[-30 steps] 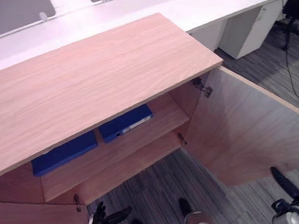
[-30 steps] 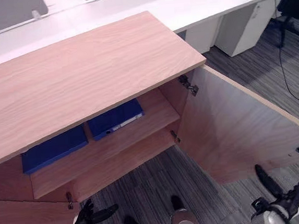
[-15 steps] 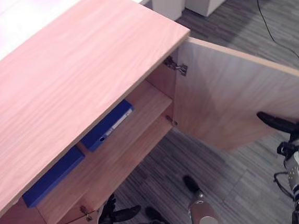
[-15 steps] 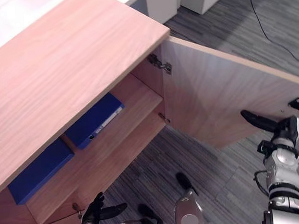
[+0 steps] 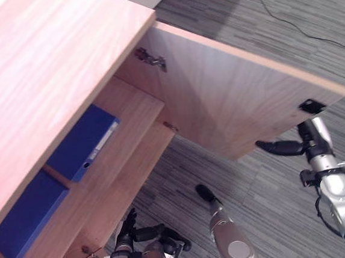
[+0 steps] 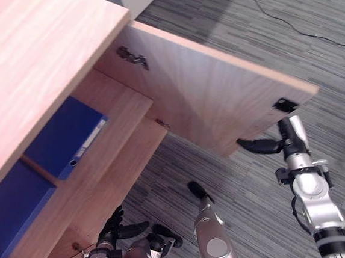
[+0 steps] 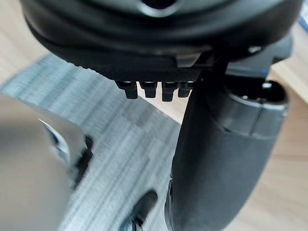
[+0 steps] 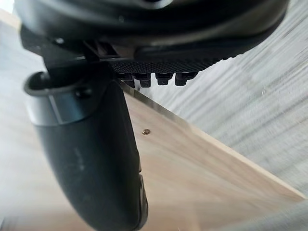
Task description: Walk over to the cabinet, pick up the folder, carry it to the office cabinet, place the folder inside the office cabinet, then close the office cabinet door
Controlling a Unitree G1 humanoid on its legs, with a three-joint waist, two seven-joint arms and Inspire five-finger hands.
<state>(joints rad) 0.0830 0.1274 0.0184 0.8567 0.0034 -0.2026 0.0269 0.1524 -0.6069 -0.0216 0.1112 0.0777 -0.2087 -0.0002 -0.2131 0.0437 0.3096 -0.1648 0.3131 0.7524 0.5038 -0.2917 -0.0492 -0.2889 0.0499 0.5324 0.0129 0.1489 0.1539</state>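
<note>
Right hand (image 5: 310, 145), fingers straight and empty, just beside the door (image 5: 230, 100)'s free edge.
Folder (image 5: 80, 143) lies shelved well to its left; the stiff door should swing light, so push flat near that edge. Left hand (image 5: 130, 229) low, relaxed.

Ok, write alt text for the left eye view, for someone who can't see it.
The robot's right hand, fingers straight, is stretched toward the free end of the wooden cabinet's open door, above grey carpet. Inside, a blue folder lies flat on the shelf beside a second blue folder. The left hand hangs low, holding nothing.
</note>
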